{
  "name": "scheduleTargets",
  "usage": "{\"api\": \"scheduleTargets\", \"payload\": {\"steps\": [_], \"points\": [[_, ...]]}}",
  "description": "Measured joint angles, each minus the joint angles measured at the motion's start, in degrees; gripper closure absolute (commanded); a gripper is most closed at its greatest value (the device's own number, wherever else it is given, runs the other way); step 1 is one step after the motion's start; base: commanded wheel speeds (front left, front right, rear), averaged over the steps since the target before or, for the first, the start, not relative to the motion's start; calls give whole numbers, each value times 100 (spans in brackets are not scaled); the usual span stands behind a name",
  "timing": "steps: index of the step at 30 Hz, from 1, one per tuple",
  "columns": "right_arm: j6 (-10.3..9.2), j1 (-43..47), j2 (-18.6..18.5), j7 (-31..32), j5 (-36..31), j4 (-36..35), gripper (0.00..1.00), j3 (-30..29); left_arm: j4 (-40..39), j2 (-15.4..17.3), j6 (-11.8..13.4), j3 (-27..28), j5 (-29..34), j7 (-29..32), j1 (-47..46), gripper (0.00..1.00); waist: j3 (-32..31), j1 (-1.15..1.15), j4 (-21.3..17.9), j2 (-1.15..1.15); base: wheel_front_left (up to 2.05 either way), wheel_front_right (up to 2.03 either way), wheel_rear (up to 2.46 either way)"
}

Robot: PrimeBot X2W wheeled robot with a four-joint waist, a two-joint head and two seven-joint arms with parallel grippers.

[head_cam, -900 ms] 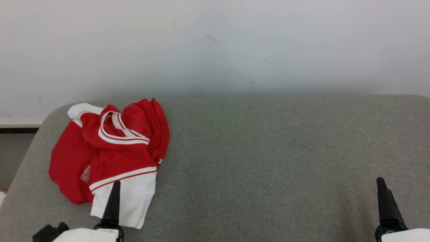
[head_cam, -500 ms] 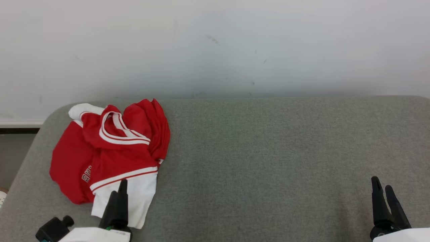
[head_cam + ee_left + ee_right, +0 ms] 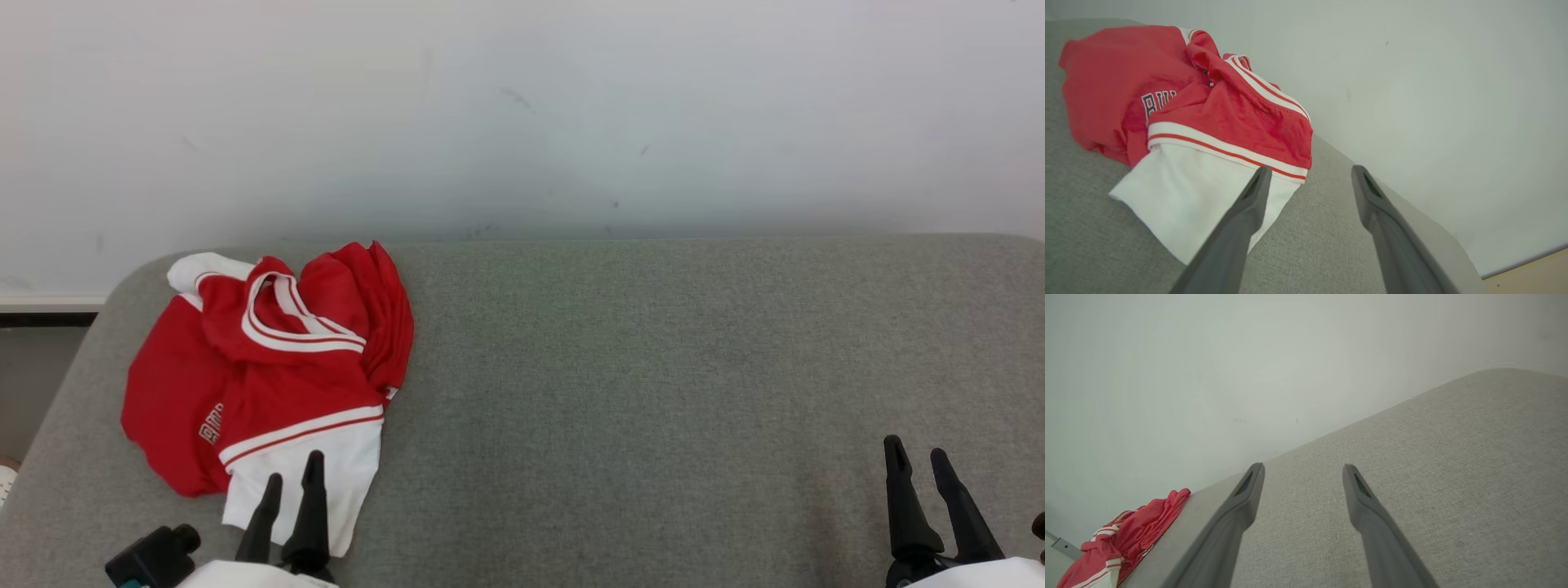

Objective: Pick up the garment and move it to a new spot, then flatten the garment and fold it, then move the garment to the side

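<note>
Two left jaws, perhaps above garment

Left hand drifted right, two fingers now seen apart; right hand drifted left, likewise.

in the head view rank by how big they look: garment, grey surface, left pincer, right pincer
1. grey surface
2. garment
3. left pincer and right pincer: about alike, so no ranking between them
</note>
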Motion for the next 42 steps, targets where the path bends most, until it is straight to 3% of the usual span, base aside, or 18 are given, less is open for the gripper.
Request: {"api": "scheduleTargets", "payload": {"steps": [17,42], "points": [[0,74,-37,-266,-1204,267,0,65,-78,136,34,-218,1402,-258,74,0,-3,0,8,0,0,0,0],[0,154,-55,-601,-2459,450,0,152,-78,233,98,-346,2595,-598,181,0,5,0,29,0,0,0,0]]}}
